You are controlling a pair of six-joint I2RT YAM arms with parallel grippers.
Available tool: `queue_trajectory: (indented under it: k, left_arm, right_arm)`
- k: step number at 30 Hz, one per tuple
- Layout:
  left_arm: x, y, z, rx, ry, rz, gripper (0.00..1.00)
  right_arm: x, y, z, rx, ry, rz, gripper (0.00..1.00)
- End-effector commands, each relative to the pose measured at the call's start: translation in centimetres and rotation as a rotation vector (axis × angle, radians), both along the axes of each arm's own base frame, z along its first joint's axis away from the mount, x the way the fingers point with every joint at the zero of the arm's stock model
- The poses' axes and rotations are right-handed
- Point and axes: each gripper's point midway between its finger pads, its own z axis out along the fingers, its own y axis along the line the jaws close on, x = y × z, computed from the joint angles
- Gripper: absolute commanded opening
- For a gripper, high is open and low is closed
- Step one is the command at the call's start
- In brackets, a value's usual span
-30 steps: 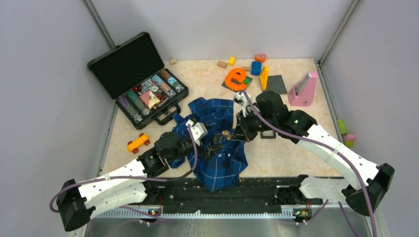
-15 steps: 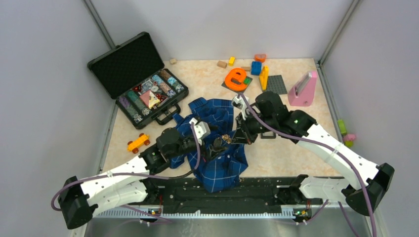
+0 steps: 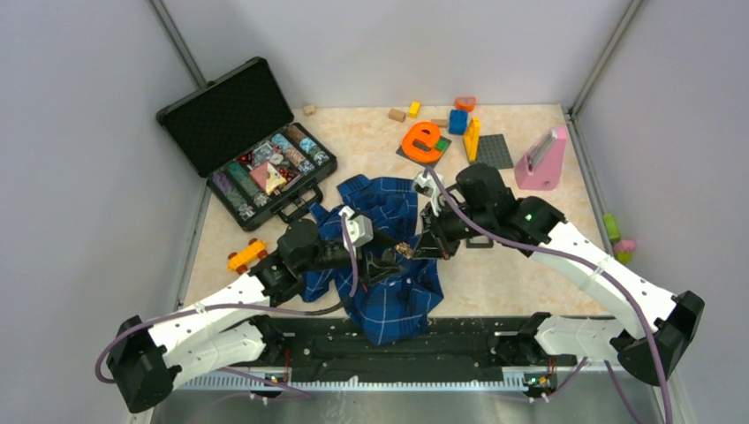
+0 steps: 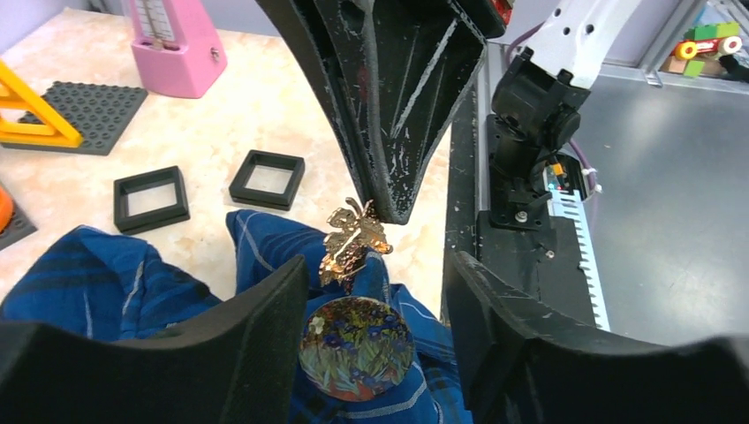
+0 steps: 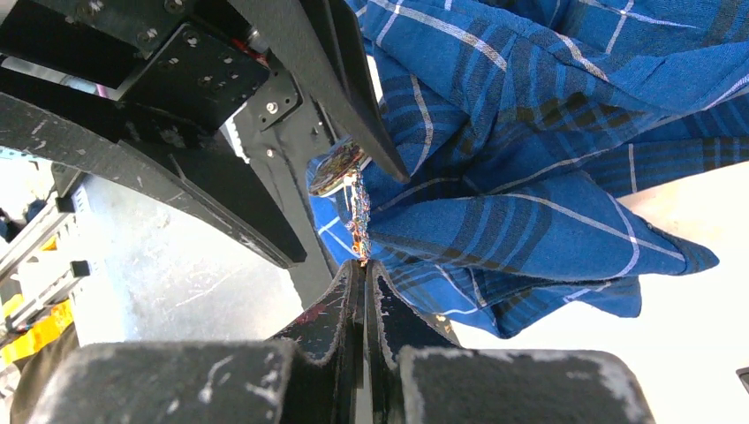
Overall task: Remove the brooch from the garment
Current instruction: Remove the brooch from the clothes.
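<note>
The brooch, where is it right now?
Left wrist view: the brooch hangs from the right claw, bottom centre above the blue shirt, between the fingers of the left claw.

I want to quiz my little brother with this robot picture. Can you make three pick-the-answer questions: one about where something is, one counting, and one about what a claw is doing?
1. Where is the round brooch?
A) inside a box
B) above the blue shirt, between the left gripper fingers
C) on the bare tabletop

2. How many hollow black square frames show in the left wrist view?
A) one
B) two
C) four

3. What is the right gripper doing?
A) standing wide open
B) shut, pinching the gold ornament
C) shut on nothing

Answers:
1 B: the disc hangs above plaid cloth with an open finger on either side.
2 B: two frames sit side by side beyond the shirt.
3 B: its fingertips meet on the ornament just above the disc.
</note>
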Motion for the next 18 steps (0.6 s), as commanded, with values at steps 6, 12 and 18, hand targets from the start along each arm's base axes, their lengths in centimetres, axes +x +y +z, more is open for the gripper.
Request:
queue_trajectory:
  k: [6,12,18]
  left_arm:
    - [0.29,-1.21,1.97,-0.024,-0.025,-0.049,0.40]
    - [0.37,-1.14,1.74,0.003,-0.025,-0.047,0.16]
    - [0.19,-0.58,1.46,0.011,-0.021,-0.031,0.18]
  right_arm:
    - [-0.17,0.67,2.65,0.064,-0.043,0.040,0.00]
    - [-0.20,0.66,2.91,0.072,-0.043,0.036,0.00]
    - [-0.02,0.55,3.15,0.069,-0.052,0.024,0.00]
